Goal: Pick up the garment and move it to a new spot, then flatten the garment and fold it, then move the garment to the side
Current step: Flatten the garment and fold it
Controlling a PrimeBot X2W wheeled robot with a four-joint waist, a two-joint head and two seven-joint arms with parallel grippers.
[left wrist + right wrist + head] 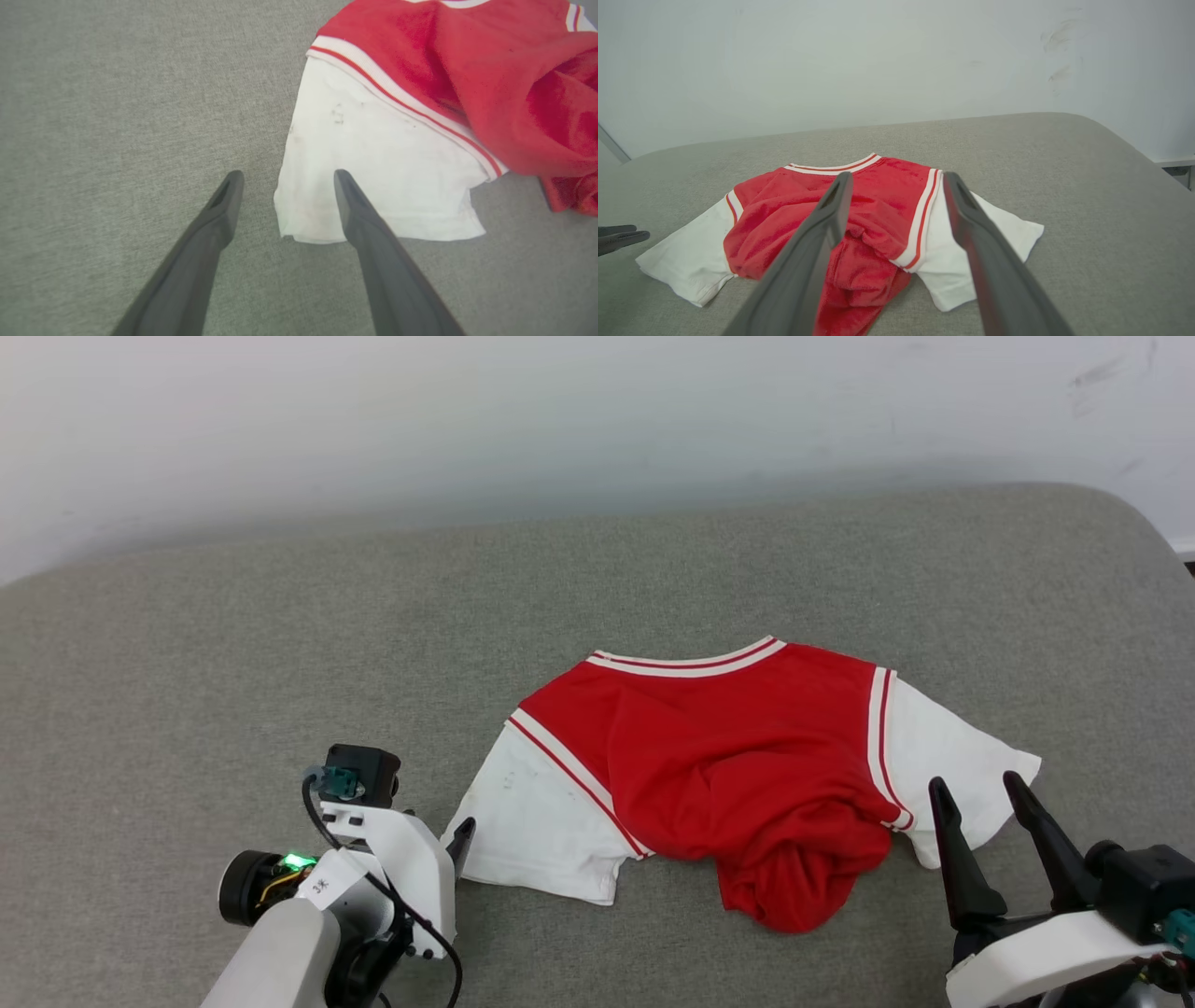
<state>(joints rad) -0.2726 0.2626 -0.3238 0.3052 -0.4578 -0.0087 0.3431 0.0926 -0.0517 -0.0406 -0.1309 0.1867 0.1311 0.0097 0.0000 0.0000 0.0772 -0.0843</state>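
The garment [738, 765] lies bunched on the grey padded surface, collar toward the far side. Its red body is rumpled into a lump at the near edge, and both white sleeves are spread out; the number is hidden in the folds. My left gripper [288, 173] is open and low at the left sleeve [373, 177], one finger over the cloth's near corner and the other over bare surface. In the head view only one fingertip of it [462, 835] shows beside that sleeve. My right gripper [975, 782] is open and empty, just short of the right sleeve [943, 756]. From the wrist it [897, 175] points at the garment [878, 210].
The grey padded surface [280, 644] stretches wide to the left of and beyond the garment. A white wall [560, 420] stands right behind it. The surface's rounded far-right corner [1134, 523] drops off at the right.
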